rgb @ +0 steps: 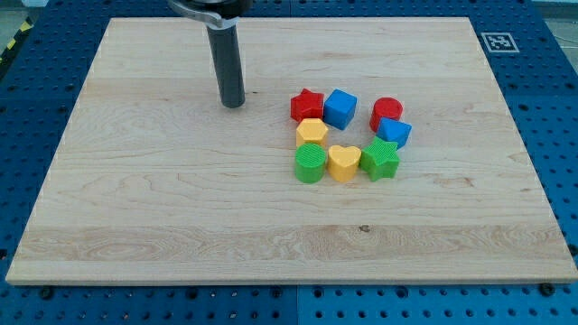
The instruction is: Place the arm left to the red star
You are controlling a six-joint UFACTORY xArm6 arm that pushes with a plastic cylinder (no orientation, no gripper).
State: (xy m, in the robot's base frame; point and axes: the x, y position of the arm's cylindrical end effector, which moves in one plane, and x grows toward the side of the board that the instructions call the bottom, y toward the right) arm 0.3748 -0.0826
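Observation:
The red star [306,105] lies on the wooden board [163,199], right of centre, at the top left of a cluster of blocks. My tip [233,104] touches the board to the view's left of the red star, at about the same height in the view, with a gap of roughly one and a half block widths between them. The dark rod rises from the tip to the view's top edge.
Touching or close to the star: a blue cube [340,108], a yellow hexagon [312,133], a green cylinder [310,164], a yellow heart [343,162], a green star [379,160], a blue block [394,132], a red cylinder [386,113]. A marker tag [498,41] sits off the board's top right corner.

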